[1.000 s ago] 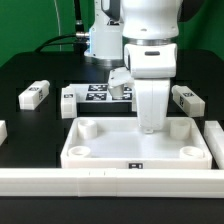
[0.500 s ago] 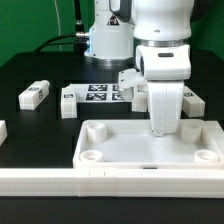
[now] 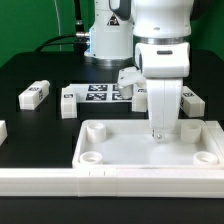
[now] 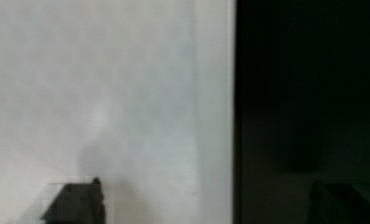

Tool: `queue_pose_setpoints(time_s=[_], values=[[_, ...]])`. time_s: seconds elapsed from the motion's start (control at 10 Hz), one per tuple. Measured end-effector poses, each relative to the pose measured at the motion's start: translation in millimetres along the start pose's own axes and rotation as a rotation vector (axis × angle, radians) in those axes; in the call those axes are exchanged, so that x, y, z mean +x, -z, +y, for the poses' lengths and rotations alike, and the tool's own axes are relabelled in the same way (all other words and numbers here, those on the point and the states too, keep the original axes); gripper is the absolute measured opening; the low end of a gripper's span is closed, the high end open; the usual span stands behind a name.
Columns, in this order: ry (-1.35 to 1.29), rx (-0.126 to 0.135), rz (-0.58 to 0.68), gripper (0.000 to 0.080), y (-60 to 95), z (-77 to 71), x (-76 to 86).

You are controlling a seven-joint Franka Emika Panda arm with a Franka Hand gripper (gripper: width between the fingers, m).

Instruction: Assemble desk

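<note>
The wrist view blurs the tabletop (image 4: 111, 90) to plain white. In the exterior view the gripper (image 3: 163, 132) hides part of its far rim, and the end of the white frame's side bar is cut off at that view's left edge.

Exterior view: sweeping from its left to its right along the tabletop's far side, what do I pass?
Far-left leg → second leg → marker board → gripper → right-hand leg. The tilted leg overlaps the marker board and the gripper, so I left it out.

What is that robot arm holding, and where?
Nothing now; it is letting go of the white plastic tray-like tabletop, by its far rim: the gripper straddles it, opening.
</note>
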State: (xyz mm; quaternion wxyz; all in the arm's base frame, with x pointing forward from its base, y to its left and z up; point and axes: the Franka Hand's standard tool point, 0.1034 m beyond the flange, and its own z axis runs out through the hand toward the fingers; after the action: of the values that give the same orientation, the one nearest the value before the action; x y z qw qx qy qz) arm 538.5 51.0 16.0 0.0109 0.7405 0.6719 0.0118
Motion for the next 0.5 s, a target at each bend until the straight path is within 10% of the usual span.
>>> queue_pose_setpoints(time_s=[0.5], values=[[-0.251, -0.051, 0.003, 0.0649, 45.8, -1.9, 13.7]])
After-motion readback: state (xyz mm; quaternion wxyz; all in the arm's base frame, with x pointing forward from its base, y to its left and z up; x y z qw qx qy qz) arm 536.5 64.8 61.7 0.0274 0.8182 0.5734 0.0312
